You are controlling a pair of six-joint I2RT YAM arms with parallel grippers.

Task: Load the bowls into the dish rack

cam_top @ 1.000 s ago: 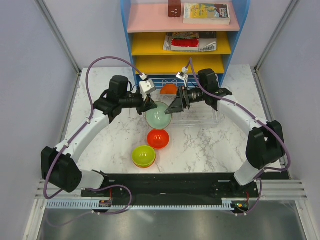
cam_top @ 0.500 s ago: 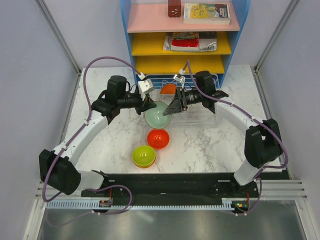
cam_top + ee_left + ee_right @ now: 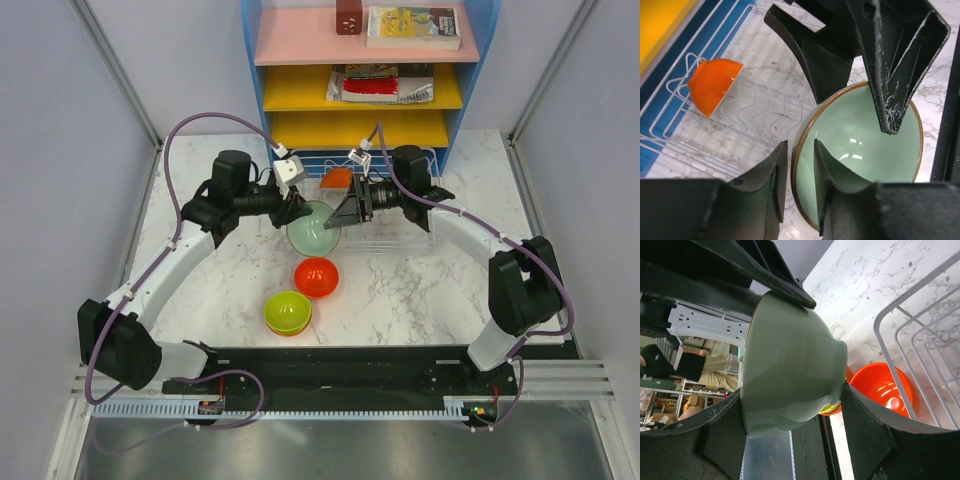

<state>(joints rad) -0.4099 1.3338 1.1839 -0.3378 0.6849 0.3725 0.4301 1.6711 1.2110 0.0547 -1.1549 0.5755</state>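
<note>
A mint bowl [image 3: 314,229] with a tan rim is held in the air at the left end of the white wire dish rack [image 3: 405,232]. My left gripper [image 3: 297,210] is open around its rim [image 3: 796,165], one finger outside and one inside. My right gripper [image 3: 345,213] spans the same bowl [image 3: 790,365] from rim to base, touching both. An orange bowl [image 3: 337,179] sits tilted among the rack's prongs, also in the left wrist view [image 3: 714,85]. A red bowl [image 3: 316,277] and a lime green bowl [image 3: 287,311] stacked on an orange one lie on the table in front.
A blue shelf unit [image 3: 365,70] with pink and yellow shelves holding books stands right behind the rack. The marble table [image 3: 430,290] ends at grey side walls and a black rail at the front.
The right gripper on the mint bowl has shifted slightly left. The other bowls have not moved.
</note>
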